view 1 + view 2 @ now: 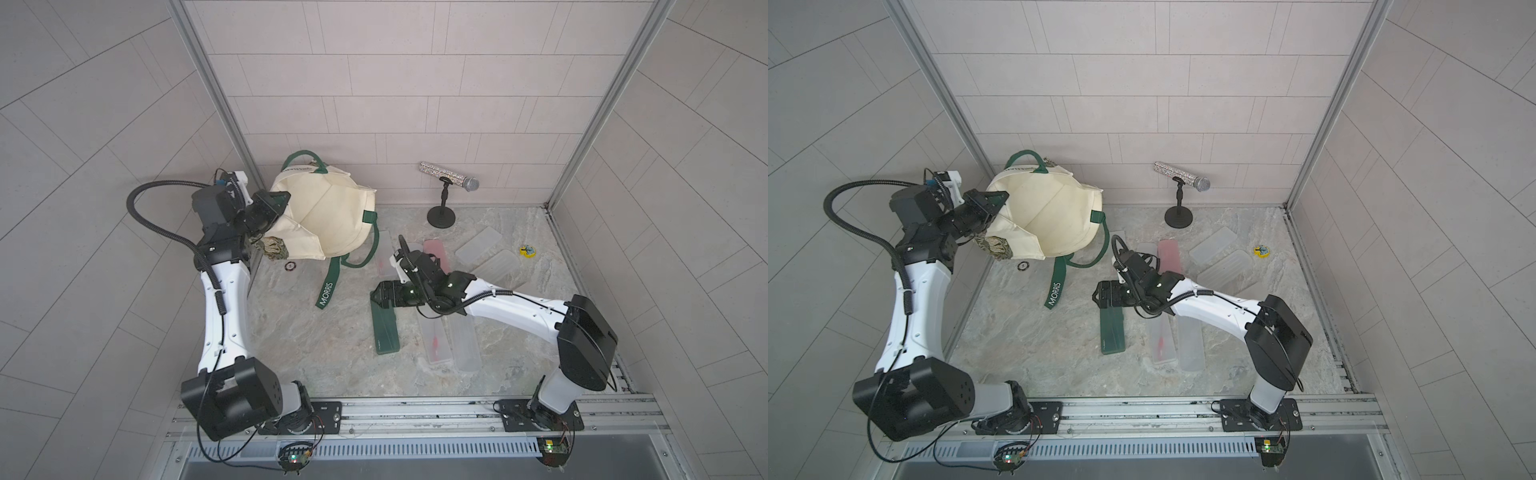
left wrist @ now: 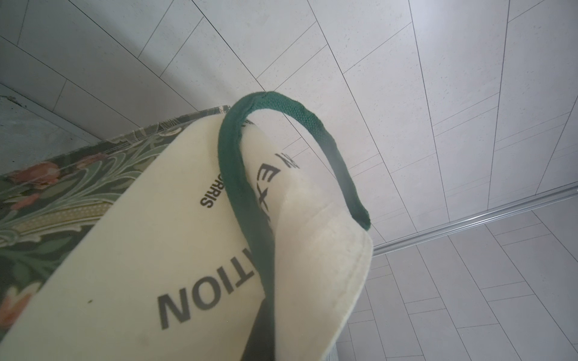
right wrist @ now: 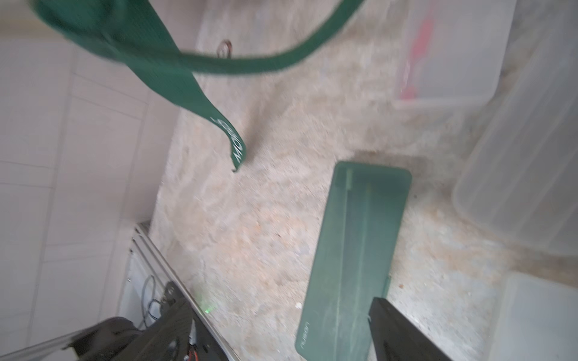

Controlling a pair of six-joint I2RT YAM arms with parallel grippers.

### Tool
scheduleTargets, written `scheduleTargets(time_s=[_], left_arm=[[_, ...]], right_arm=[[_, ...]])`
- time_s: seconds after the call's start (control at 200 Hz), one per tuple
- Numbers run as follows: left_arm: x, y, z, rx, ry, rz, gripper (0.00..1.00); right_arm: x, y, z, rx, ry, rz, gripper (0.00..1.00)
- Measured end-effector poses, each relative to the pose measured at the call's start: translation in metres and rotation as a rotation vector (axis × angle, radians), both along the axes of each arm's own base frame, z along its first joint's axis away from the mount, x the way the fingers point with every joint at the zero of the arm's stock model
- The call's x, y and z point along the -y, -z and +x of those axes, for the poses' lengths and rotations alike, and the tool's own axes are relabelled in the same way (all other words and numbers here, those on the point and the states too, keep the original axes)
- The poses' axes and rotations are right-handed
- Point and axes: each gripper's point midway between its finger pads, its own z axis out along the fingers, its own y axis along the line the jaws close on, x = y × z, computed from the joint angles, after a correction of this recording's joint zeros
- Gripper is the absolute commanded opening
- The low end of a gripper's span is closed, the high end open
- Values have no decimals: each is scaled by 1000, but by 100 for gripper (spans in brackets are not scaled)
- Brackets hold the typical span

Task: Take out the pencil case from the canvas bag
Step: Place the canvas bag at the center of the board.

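The cream canvas bag (image 1: pixel 328 220) (image 1: pixel 1046 220) hangs lifted at the back left, mouth open towards the table. Its green "MORRIS" strap (image 1: pixel 326 291) trails onto the marble. My left gripper (image 1: pixel 279 201) (image 1: pixel 997 198) is shut on the bag's rim; in the left wrist view bag cloth (image 2: pixel 131 250) and a green handle (image 2: pixel 312 125) show. A dark green pencil case (image 1: pixel 387 330) (image 1: pixel 1113 334) (image 3: pixel 353 256) lies flat on the table. My right gripper (image 1: pixel 379 297) (image 1: pixel 1100 294) (image 3: pixel 281 337) hovers open over its far end, holding nothing.
Several translucent cases lie around the right arm (image 1: pixel 496 266) (image 1: pixel 434 338), one pinkish (image 1: pixel 436 251). A glittery microphone on a black stand (image 1: pixel 446 178) stands at the back. A small yellow object (image 1: pixel 527 251) and a dark ring (image 1: pixel 291 266) lie on the marble.
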Motion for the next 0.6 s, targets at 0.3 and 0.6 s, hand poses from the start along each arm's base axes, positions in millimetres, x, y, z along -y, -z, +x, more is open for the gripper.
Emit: scheduleTargets(time_s=[0.3,0.6], left_arm=[[-6,18,18,-49,-10,-87,0],[-9,22,20,-63,-31,-132,0]], right_arm=[[-21,-32,67,57,129,249,78],[-26,-45,140,98,313,326,76]])
